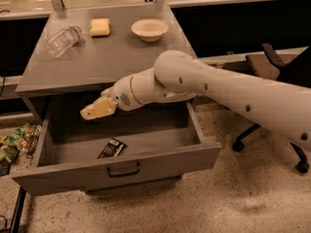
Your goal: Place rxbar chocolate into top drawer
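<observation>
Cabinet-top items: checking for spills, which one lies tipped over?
The clear bottle, far left; sponge and bowl sit upright. The gripper hangs over the open drawer, left side.

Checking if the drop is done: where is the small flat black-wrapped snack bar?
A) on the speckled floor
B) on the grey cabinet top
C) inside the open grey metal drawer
C: the black-wrapped snack bar lies on the floor of the open grey metal drawer, near its front wall; the gripper hovers above the drawer, apart from the bar.
</observation>
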### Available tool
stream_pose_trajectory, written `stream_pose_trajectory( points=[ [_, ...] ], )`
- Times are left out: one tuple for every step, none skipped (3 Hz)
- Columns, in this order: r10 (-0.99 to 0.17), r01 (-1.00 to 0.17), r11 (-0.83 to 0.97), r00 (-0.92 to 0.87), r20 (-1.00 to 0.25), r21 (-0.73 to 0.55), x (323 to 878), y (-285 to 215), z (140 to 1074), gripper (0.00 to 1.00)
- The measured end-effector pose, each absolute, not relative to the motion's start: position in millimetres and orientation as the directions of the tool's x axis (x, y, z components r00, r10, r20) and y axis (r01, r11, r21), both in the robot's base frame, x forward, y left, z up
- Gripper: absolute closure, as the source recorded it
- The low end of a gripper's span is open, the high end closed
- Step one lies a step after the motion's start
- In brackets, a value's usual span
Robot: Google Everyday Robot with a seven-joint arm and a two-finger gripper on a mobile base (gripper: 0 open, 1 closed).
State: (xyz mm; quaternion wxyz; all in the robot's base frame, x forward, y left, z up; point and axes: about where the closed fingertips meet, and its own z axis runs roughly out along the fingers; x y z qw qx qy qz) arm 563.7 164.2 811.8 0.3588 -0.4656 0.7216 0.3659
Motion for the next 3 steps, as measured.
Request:
stream_pose_trajectory(
  points=[
    [-0.372, -0.962, 0.246, -0.206, -0.905, 0.118, 570, 168, 870, 0.65],
    [-0.334, -0.975, 0.221, -0.101, -0.937, 0.026, 585, 169, 910, 0.89],
    [-0.331, -0.976, 0.219, -0.092, -0.939, 0.019, 586, 170, 914, 0.91]
  ],
)
